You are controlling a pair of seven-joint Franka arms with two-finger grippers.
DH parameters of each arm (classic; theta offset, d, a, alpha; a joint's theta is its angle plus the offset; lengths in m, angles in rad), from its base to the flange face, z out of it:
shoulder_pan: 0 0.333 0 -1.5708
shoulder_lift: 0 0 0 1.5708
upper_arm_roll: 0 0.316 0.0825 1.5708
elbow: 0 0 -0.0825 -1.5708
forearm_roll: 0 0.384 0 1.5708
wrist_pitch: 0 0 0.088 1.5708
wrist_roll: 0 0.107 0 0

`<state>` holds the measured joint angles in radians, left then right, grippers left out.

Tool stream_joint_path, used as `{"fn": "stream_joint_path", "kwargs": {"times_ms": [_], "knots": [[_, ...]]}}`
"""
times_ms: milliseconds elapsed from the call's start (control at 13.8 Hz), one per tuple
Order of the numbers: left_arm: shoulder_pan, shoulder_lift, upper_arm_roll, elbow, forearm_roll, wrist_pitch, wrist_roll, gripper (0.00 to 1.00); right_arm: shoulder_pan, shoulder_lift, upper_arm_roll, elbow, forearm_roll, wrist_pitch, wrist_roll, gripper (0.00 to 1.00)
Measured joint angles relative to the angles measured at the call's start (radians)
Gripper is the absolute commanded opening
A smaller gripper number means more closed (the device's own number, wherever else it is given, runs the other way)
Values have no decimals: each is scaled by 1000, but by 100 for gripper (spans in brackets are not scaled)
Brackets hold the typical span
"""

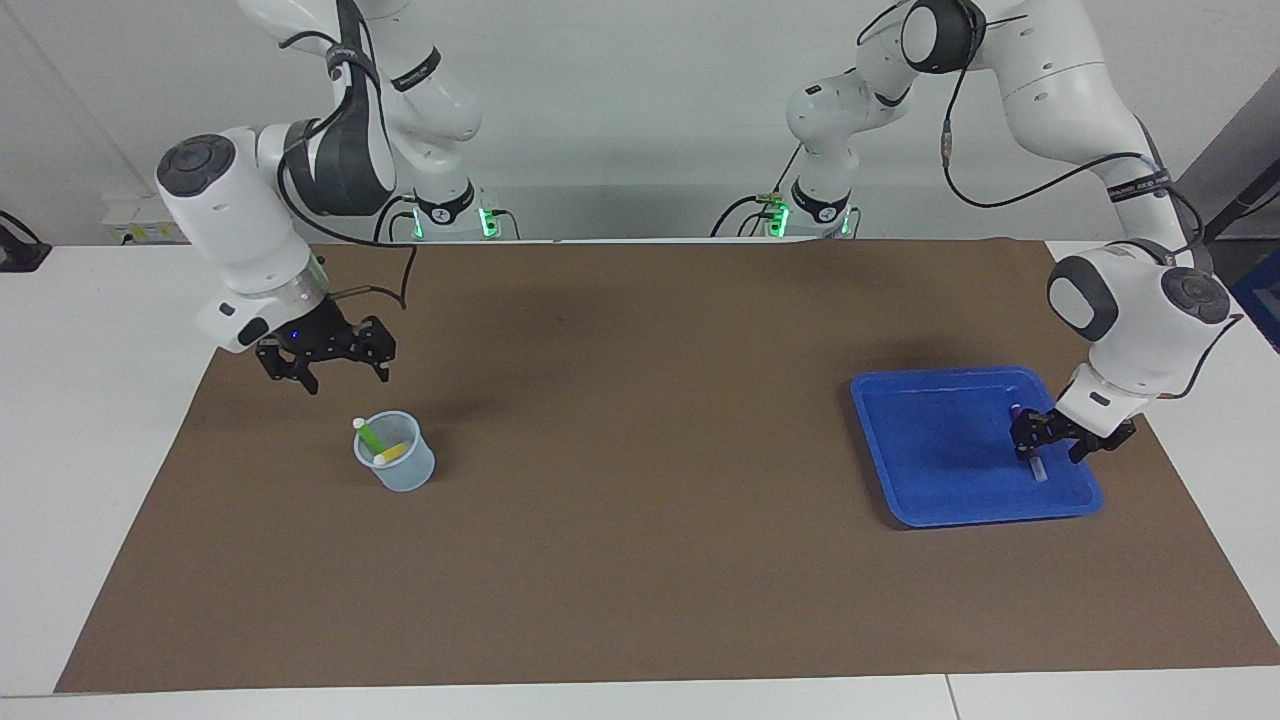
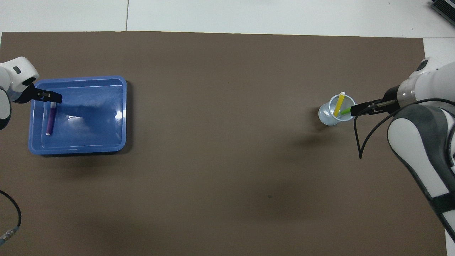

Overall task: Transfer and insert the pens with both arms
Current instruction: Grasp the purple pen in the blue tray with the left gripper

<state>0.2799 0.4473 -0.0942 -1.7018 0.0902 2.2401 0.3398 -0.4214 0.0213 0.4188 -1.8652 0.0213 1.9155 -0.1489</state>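
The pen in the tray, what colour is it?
Purple pen with a pale end, lying in the blue tray; clearest in the overhead view.

Open middle, clutter only at the two ends

The brown mat (image 1: 640,480) on the bench lies bare between the cup (image 1: 396,463) and the blue tray (image 1: 940,450), giving a wide lane through the centre. At the right arm's end the cup, with the green pen (image 1: 368,435) and yellow pen (image 2: 338,105) sticking out above its rim, blocks low passes. At the left arm's end the tray's raised rim surrounds the purple pen (image 2: 50,119).
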Motion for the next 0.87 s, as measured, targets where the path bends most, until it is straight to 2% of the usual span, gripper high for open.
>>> {"fn": "stream_joint_path", "kwargs": {"times_ms": [217,434,869], "knots": [[0,1,-1,-20,2,2,23,67,0,-81,2,39,18,-138,3,100],[4,1,0,-33,2,4,42,66,1,-123,4,52,27,-213,3,100],[31,1,0,-50,3,16,57,65,26,-143,9,52,134,-242,4,100]]}}
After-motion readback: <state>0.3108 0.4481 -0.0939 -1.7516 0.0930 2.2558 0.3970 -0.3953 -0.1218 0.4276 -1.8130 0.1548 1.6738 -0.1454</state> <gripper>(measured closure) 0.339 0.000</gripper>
